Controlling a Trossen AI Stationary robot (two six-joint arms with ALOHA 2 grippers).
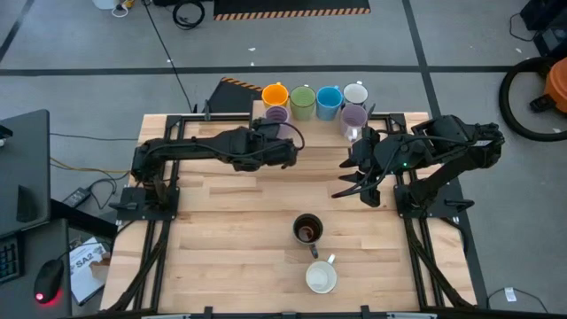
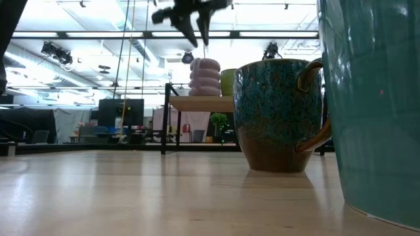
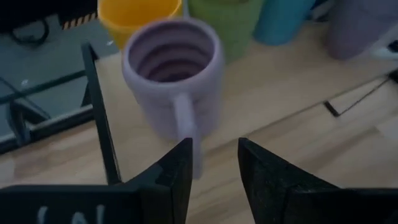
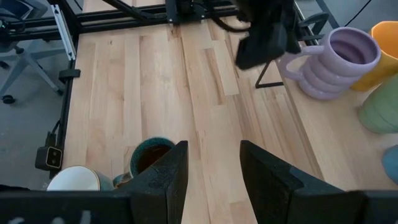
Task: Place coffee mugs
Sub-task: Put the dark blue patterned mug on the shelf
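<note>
Along the table's far edge stand an orange mug [image 1: 275, 92], a green mug [image 1: 303, 102], a blue mug [image 1: 329, 102] and a white mug [image 1: 355, 92]. In front of them are two lilac mugs [image 1: 277, 113] [image 1: 353, 117]. A dark brown mug [image 1: 307, 229] and a cream mug [image 1: 321, 276] stand upright near the near edge. My left gripper [image 3: 214, 149] is open. It hovers just short of the ribbed lilac mug [image 3: 173, 68], whose handle [image 3: 185, 124] points at it. My right gripper [image 4: 214, 149] is open above the table's middle right [image 1: 359, 188], holding nothing.
Bare wood lies between the far row and the two near mugs. Black frame rails [image 3: 99, 112] run along the table's far left corner. In the low view the dark brown mug [image 2: 279, 115] and the cream mug's teal wall [image 2: 374, 105] fill the right side.
</note>
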